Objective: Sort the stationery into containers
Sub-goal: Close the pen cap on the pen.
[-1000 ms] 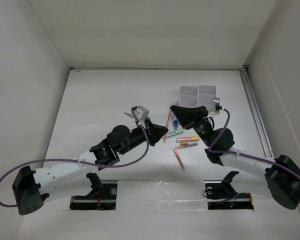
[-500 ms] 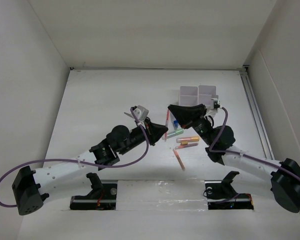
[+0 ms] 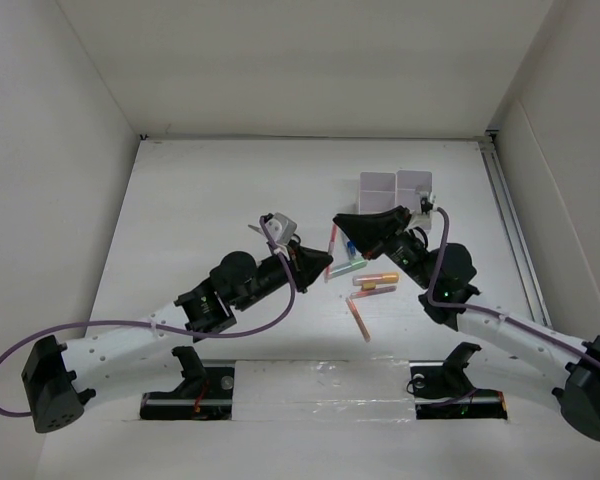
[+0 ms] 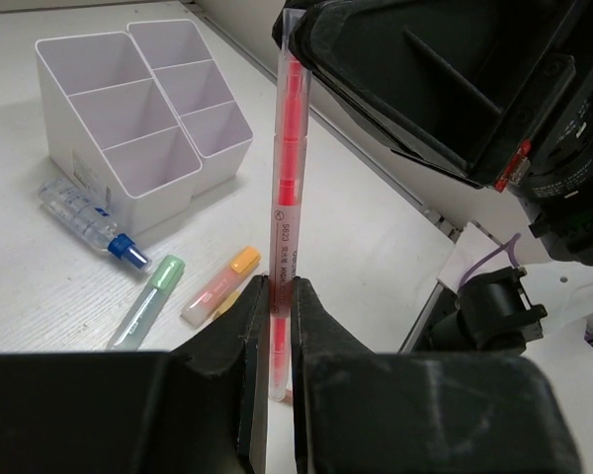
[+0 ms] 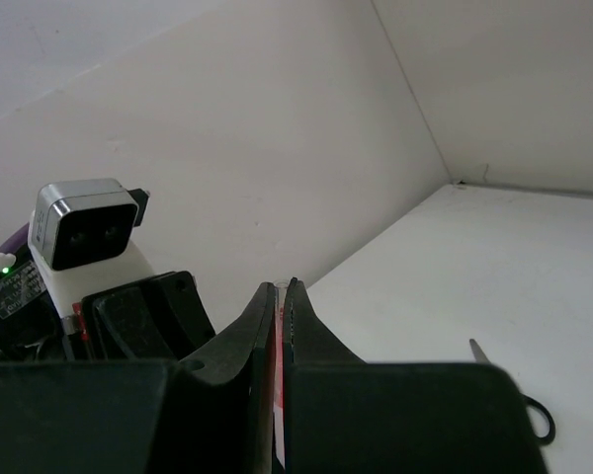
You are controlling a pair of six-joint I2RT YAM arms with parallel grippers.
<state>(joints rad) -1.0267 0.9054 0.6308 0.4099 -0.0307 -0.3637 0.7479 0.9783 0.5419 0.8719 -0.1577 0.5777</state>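
The left gripper (image 4: 274, 296) has its jaws clamped on the lower part of the thin red pen (image 4: 285, 178), which stands upright in the left wrist view. The right gripper (image 5: 280, 301) has its jaws pressed together on the pen's upper end, so both arms grip it near the middle of the table (image 3: 200, 190). Further right on the table lie the green marker (image 4: 148, 301) and orange marker (image 4: 217, 286) side by side, and the blue-capped bottle (image 4: 89, 222) lies just beside the white organiser (image 4: 128, 109).
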